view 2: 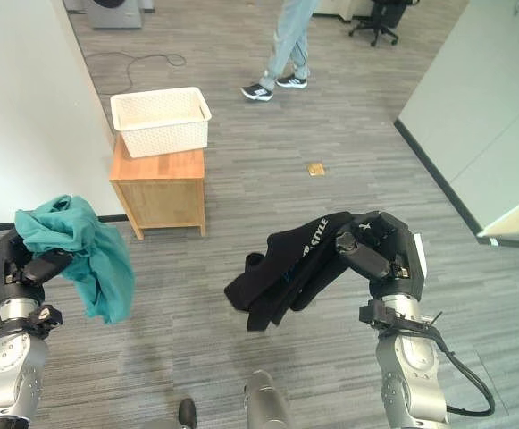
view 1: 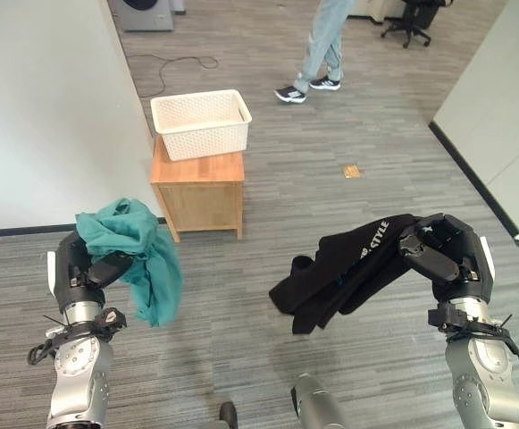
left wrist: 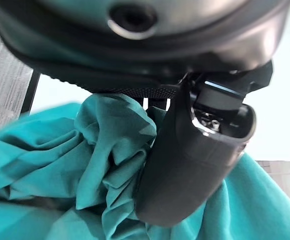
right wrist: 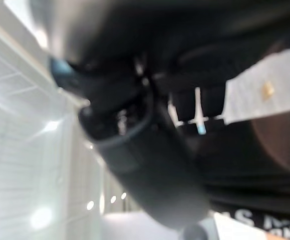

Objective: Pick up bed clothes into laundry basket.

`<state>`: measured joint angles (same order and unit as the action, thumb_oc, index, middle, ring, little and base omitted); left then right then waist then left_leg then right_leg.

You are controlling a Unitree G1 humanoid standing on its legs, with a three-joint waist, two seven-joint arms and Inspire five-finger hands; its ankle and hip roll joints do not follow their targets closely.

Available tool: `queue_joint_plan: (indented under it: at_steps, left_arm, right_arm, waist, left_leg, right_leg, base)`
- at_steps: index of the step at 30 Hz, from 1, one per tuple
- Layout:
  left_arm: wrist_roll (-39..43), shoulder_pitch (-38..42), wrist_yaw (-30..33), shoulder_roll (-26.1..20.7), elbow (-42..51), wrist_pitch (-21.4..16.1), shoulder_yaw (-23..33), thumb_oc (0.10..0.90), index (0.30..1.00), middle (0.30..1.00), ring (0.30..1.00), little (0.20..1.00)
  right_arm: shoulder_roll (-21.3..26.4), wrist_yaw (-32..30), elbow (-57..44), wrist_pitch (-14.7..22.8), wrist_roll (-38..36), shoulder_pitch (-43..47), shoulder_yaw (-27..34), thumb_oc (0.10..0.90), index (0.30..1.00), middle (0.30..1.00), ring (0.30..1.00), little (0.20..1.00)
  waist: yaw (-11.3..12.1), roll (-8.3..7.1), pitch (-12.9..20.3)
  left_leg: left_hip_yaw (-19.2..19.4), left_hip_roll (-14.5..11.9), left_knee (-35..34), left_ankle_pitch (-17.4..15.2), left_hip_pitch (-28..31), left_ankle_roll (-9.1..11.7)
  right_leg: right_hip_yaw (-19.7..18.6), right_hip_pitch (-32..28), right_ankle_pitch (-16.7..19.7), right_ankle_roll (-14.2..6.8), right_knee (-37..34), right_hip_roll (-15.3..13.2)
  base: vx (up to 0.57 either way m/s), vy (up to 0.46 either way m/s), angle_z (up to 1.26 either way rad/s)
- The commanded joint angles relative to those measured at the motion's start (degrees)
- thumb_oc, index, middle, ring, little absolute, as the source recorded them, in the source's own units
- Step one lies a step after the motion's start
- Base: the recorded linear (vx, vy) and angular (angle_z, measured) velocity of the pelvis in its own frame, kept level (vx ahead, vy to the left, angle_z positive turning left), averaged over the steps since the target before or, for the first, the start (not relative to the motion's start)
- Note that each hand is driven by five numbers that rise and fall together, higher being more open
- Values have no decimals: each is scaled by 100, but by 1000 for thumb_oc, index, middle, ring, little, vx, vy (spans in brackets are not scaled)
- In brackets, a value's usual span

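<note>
My left hand [view 1: 85,268] is shut on a teal garment [view 1: 143,255] that hangs in folds above the floor at the lower left. The thumb [left wrist: 194,150] presses into the teal cloth [left wrist: 100,170] in the left wrist view. At the lower right, my right hand [view 1: 447,255] is shut on a black garment [view 1: 344,273] with white lettering, which droops to its left above the floor. The black cloth [right wrist: 254,185] with a white label shows past the thumb [right wrist: 140,155] in the right wrist view. The white laundry basket [view 1: 201,122] stands farther ahead on a small wooden cabinet [view 1: 198,192].
A white wall [view 1: 45,107] runs along the left, right beside the cabinet. A person's legs [view 1: 320,54] stand on the grey floor beyond the basket. A black office chair [view 1: 411,20] is at the far back. Another white wall [view 1: 500,116] closes the right side.
</note>
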<state>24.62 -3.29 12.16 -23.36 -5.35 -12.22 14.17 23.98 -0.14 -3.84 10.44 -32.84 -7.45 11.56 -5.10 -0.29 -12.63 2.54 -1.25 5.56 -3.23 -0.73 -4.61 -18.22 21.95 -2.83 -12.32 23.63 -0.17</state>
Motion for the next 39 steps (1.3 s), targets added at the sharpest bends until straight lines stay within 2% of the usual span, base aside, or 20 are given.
queue_joint_plan:
  at_steps: [1, 2, 5, 7, 8, 9, 11, 13, 14, 16, 19, 21, 24, 27, 28, 30, 32, 34, 36, 39]
  left_arm:
    - [11, 756, 27, -687, 629, -802, 195, 400, 300, 300, 300, 300]
    - [-41, 892, 70, -739, 575, -819, 191, 400, 300, 300, 300, 300]
    - [40, 967, 22, -661, 552, -837, 57, 400, 300, 300, 300, 300]
    - [150, 806, -72, -372, 506, -815, 60, 400, 300, 300, 300, 300]
    - [151, 803, -73, -372, 507, -813, 59, 400, 300, 300, 300, 300]
    - [291, 779, -174, -260, 494, -774, 40, 400, 300, 300, 300, 300]
    - [556, 796, -283, -134, 403, -753, -62, 400, 300, 300, 300, 300]
    - [591, 901, -347, -113, 176, -678, -221, 400, 300, 300, 300, 300]
    - [612, 974, -386, -8, 89, -632, -329, 400, 300, 300, 300, 300]
    - [641, 978, -378, 67, 72, -620, -360, 400, 300, 300, 300, 300]
    - [760, 934, -416, 150, -8, -667, -397, 400, 300, 300, 300, 300]
    - [836, 944, -400, 159, -22, -737, -455, 400, 300, 300, 300, 300]
    - [816, 966, -321, 253, -102, -794, -484, 400, 300, 300, 300, 300]
    - [764, 979, -291, 252, -127, -828, -423, 400, 300, 300, 300, 300]
    - [741, 903, -265, 252, -38, -883, -318, 400, 300, 300, 300, 300]
    - [706, 836, -281, 270, -34, -881, -293, 400, 300, 300, 300, 300]
    - [666, 832, -191, 263, -71, -843, -217, 400, 300, 300, 300, 300]
    - [640, 904, -157, 196, -18, -844, -266, 400, 300, 300, 300, 300]
    - [647, 1025, -182, 90, -3, -860, -312, 400, 300, 300, 300, 300]
    - [634, 1198, -187, -73, 72, -896, -323, 400, 300, 300, 300, 300]
  right_arm:
    - [206, 16, -450, 725, -356, 686, 673, 400, 300, 300, 300, 300]
    - [231, 33, -528, 766, -360, 600, 730, 400, 300, 300, 300, 300]
    - [288, 11, -521, 736, -450, 367, 841, 400, 300, 300, 300, 300]
    - [431, -40, -358, 760, -495, 305, 946, 400, 300, 300, 300, 300]
    - [431, -40, -357, 760, -496, 303, 946, 400, 300, 300, 300, 300]
    - [493, -55, -352, 767, -551, 267, 1024, 400, 300, 300, 300, 300]
    - [629, -89, -328, 921, -750, 281, 1161, 400, 300, 300, 300, 300]
    - [682, -260, -317, 976, -735, 279, 1206, 400, 300, 300, 300, 300]
    - [816, -302, -257, 900, -723, 402, 1160, 400, 300, 300, 300, 300]
    - [860, -292, -249, 867, -719, 497, 1118, 400, 300, 300, 300, 300]
    - [977, -285, -246, 841, -733, 589, 1176, 400, 300, 300, 300, 300]
    - [1040, -367, -195, 914, -670, 619, 1215, 400, 300, 300, 300, 300]
    - [1011, -412, -222, 932, -438, 474, 1270, 400, 300, 300, 300, 300]
    - [1039, -416, -218, 912, -351, 574, 1226, 400, 300, 300, 300, 300]
    - [1006, -400, -260, 844, -251, 676, 1139, 400, 300, 300, 300, 300]
    - [997, -388, -270, 845, -171, 665, 1121, 400, 300, 300, 300, 300]
    - [967, -399, -248, 768, -8, 703, 1058, 400, 300, 300, 300, 300]
    - [995, -352, -275, 690, 71, 704, 978, 400, 300, 300, 300, 300]
    - [988, -299, -266, 671, 127, 657, 992, 400, 300, 300, 300, 300]
    - [939, -324, -161, 687, 111, 560, 1116, 400, 300, 300, 300, 300]
  waist:
    - [-348, -123, 517]
    - [-426, -158, 587]
    - [-622, -87, 759]
    - [-686, -23, 875]
    - [-697, -9, 896]
    - [-706, -62, 899]
    - [-651, -315, 799]
    - [-565, -486, 618]
    - [-405, -612, 533]
    - [-366, -628, 534]
    - [-263, -619, 486]
    - [-202, -530, 500]
    - [-85, -270, 569]
    - [-66, -201, 656]
    - [-62, -166, 790]
    - [-17, -138, 881]
    - [35, -177, 980]
    - [-54, -167, 821]
    - [-190, -114, 656]
    - [-331, -143, 611]
  left_leg:
    - [-349, -200, -348, -1195, 1297, 491]
    - [-468, -249, -348, -1268, 1591, 568]
    - [-781, -524, -40, -1018, 1751, 828]
    - [-758, -1037, 960, 548, 1515, 1144]
    - [-765, -1040, 965, 534, 1500, 1134]
    - [-555, -1177, 1755, 982, 1159, 1064]
    - [-174, -1306, 3259, 1110, 402, 860]
    - [36, -1392, 4076, 999, -130, 829]
    - [-103, -761, 4773, 702, -709, 923]
    - [-58, -532, 4750, 570, -1002, 907]
    - [286, -633, 3549, 374, -1354, 913]
    - [632, -592, 1872, 235, -1300, 860]
    - [769, -239, -456, 741, -1231, 829]
    - [896, -210, -580, 908, -1275, 834]
    - [1128, -154, -552, 830, -1118, 749]
    - [1220, -85, -558, 777, -1039, 690]
    - [1286, 94, -536, 579, -789, 555]
    - [1294, 178, -586, 463, -438, 473]
    - [1206, 92, -643, 390, -201, 442]
    - [1128, 73, -795, 179, 89, 462]
  right_leg:
    - [195, 91, 18, 131, -875, 342]
    - [281, 157, 218, 97, -1818, 412]
    - [193, -78, 466, 118, -1933, 388]
    - [98, -174, 535, 403, -1506, 544]
    - [117, -169, 504, 399, -1511, 535]
    - [119, -381, 448, 561, -1547, 478]
    - [21, -897, 255, 920, -1584, 416]
    - [-95, -1118, 94, 1158, -1448, 465]
    - [-240, -1325, 111, 1233, -1473, 409]
    - [-252, -1394, 101, 1202, -1496, 335]
    - [-212, -1650, -55, 1146, -1511, 229]
    - [-113, -1843, -279, 1079, -1500, 212]
    - [-82, -2350, -614, 952, -1581, 253]
    - [-156, -2601, -779, 918, -1616, 202]
    - [-207, -2767, -1019, 793, -1600, -104]
    - [-178, -2814, -1035, 708, -1569, -301]
    - [-222, -2649, -601, 492, -999, -678]
    - [-372, -2180, 301, 419, -17, -780]
    - [-585, -1805, 521, 507, 489, -418]
    - [-602, -1394, 411, 415, 98, -414]
  base:
    - [496, -211, 7]
    - [527, -259, 25]
    - [571, -396, 67]
    - [524, -426, 94]
    - [369, -337, 58]
    - [343, -356, 42]
    - [436, -571, 37]
    - [352, -453, 36]
    - [383, -307, 29]
    - [248, -139, 9]
    - [342, -56, -16]
    - [413, 58, 9]
    - [488, 49, 9]
    - [495, 70, 15]
    - [497, 166, -14]
    - [436, 195, -48]
    - [544, 244, -71]
    - [369, 185, -34]
    - [308, 108, -17]
    - [387, 33, 30]
